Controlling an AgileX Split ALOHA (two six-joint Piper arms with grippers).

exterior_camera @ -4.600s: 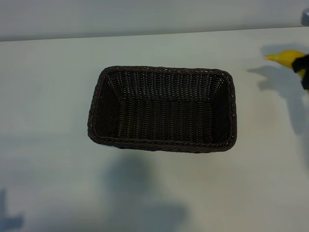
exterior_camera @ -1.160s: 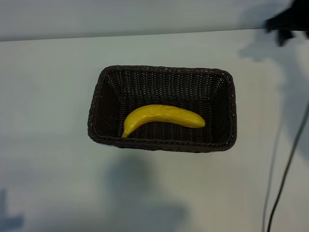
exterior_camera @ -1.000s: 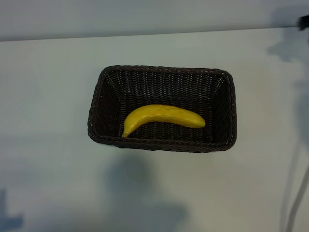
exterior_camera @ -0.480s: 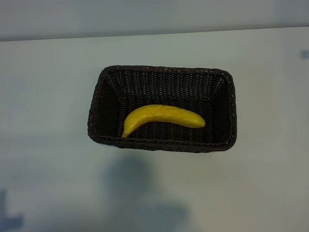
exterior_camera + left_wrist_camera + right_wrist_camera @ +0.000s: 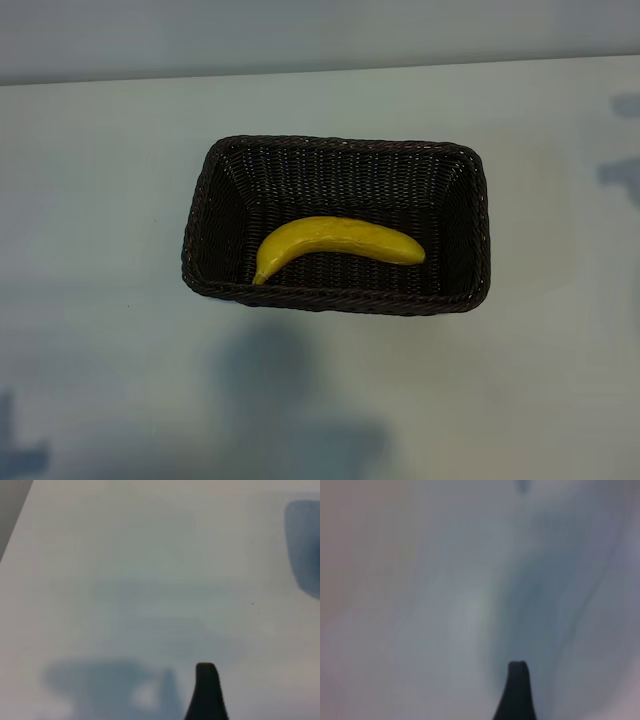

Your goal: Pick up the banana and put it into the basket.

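Since the banana (image 5: 335,243) already lies flat on the floor of the basket (image 5: 470,170), I judge the putting-in done, and what is left for me is only to get my arms clear. Its long axis runs left to right along the basket's length, nearer the near wall than the far one, with the narrow stem end dipping toward the near-left corner and the blunt end pointing right, a little short of the right wall. No part of it sticks up over the rim.

Neither of my grippers shows from the outside camera. My right gripper (image 5: 516,692) appears only in its own wrist view, as one dark fingertip (image 5: 516,680) over blurred pale table (image 5: 100,200); its jaws stand wide apart and have hold of nothing. So the basket lies somewhere to the left of that hand, though how far I cannot tell. My left gripper (image 5: 206,695) is parked, likewise wide open and empty, one fingertip (image 5: 206,680) over bare table.

Were the banana to need shifting, I could not say which arm lies closer, and either would do best to close across its short width.
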